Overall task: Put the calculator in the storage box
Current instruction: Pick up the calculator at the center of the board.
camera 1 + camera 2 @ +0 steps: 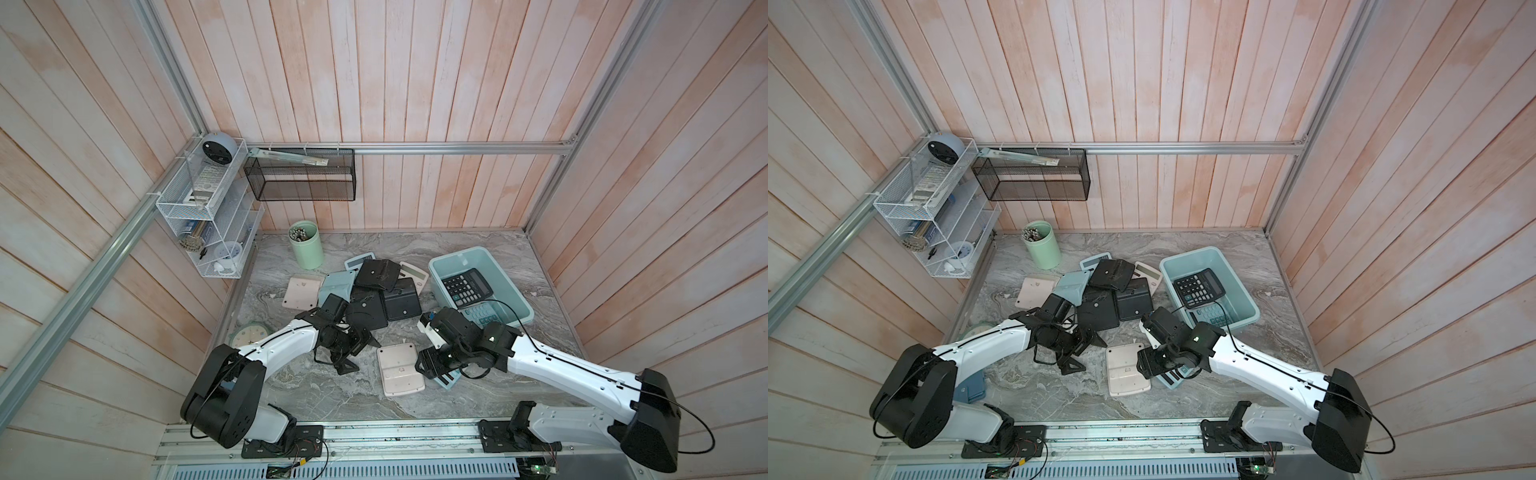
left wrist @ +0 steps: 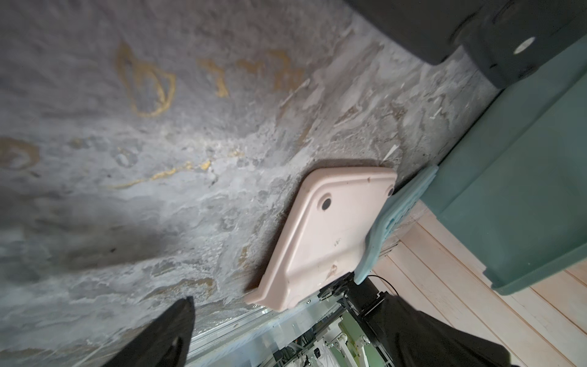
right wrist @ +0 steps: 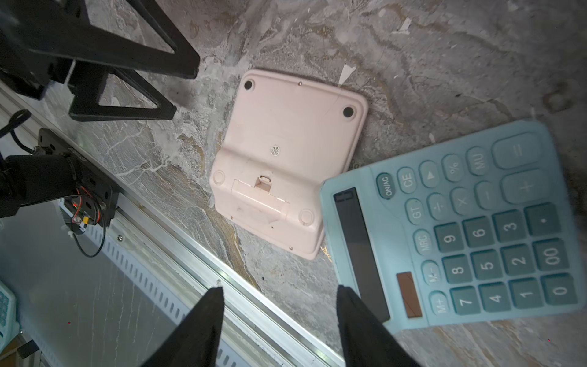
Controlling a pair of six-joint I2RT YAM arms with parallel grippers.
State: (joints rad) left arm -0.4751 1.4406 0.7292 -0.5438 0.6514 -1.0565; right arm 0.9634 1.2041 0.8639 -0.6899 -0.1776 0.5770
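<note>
One blue calculator [image 3: 460, 228], ON/AC, CE, MRC

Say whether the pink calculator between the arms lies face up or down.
Face down: pink calculator shows rubber feet and battery cover, no keys.

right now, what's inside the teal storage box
A black calculator lies face up in the storage box, with a light teal calculator beside it, partly covered by the right arm. Anything beneath them is hidden.
</note>
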